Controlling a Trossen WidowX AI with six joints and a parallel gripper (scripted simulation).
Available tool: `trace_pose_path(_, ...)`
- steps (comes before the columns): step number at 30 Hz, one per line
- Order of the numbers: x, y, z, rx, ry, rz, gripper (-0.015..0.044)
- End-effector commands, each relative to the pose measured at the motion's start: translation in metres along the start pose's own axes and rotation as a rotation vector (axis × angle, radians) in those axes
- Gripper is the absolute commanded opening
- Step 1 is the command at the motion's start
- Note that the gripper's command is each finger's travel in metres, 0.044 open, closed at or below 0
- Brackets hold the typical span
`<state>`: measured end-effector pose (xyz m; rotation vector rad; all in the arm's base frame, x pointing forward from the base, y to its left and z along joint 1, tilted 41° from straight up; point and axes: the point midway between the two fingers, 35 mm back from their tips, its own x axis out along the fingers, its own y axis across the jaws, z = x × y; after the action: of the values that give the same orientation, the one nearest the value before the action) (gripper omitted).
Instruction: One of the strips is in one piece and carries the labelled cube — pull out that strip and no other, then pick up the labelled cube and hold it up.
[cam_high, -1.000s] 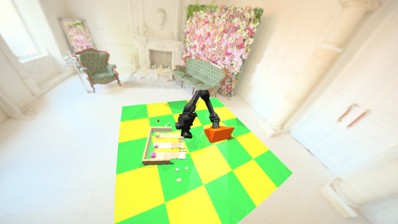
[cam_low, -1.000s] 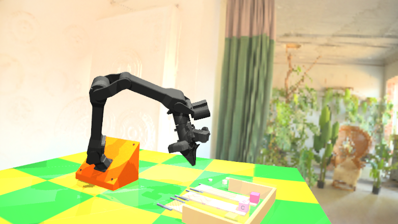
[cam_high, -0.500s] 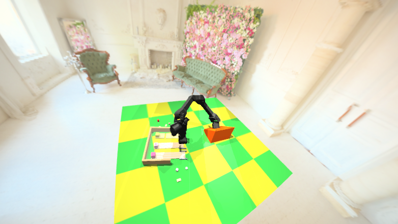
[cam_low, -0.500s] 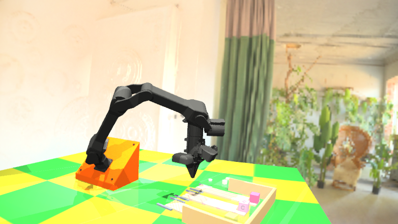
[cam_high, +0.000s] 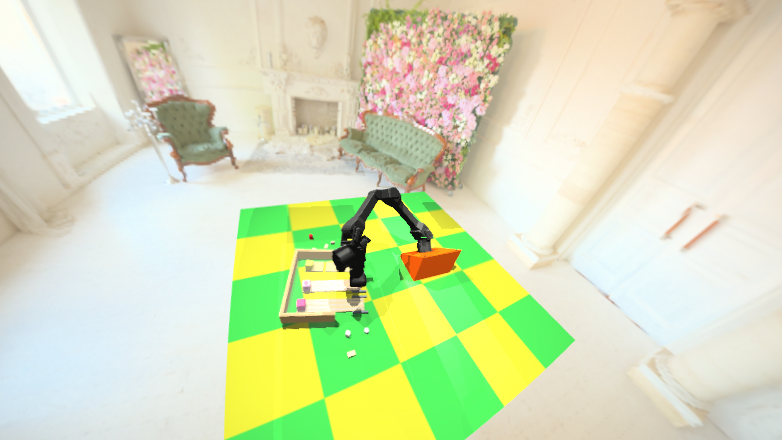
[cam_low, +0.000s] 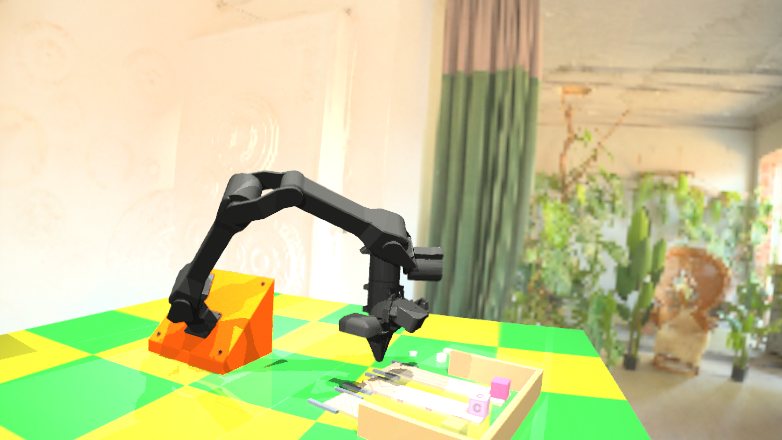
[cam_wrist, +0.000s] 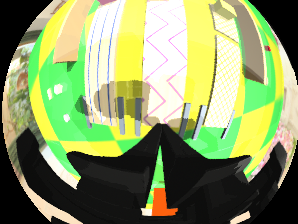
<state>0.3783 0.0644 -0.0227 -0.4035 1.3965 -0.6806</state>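
Note:
My gripper (cam_high: 358, 282) (cam_low: 379, 358) (cam_wrist: 160, 127) is shut and empty, pointing down above the near end of the middle strip. This strip (cam_high: 328, 285) (cam_wrist: 160, 30) has pink zigzags and carries a pale pink cube (cam_high: 306, 285) (cam_low: 478, 405) lettered C; I see no clear gap in its visible part. A blue-lined strip (cam_high: 328, 305) (cam_wrist: 106, 60) lies beside it with a magenta cube (cam_high: 300, 304) (cam_low: 500, 388). A cross-hatched yellowish strip (cam_wrist: 226, 70) carries a yellow cube (cam_high: 310, 264) (cam_wrist: 224, 9); a dark line crosses it near that cube.
A wooden frame (cam_high: 286, 290) (cam_low: 516, 407) (cam_wrist: 255, 50) surrounds the strips on three sides. Grey bars (cam_wrist: 121, 116) stand at the strips' near ends. Small white pieces (cam_high: 351, 354) and a red bit (cam_high: 311, 236) lie outside the frame. The arm's orange base (cam_high: 434, 264) (cam_low: 248, 333) is opposite.

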Motion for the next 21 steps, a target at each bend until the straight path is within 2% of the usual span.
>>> trace_pose_path(1,0.007,0.0,0.0,-0.003,-0.001,-0.004,0.0)
trace_pose_path(21,0.04,-0.003,0.001,-0.003,-0.002,-0.006,0.0)
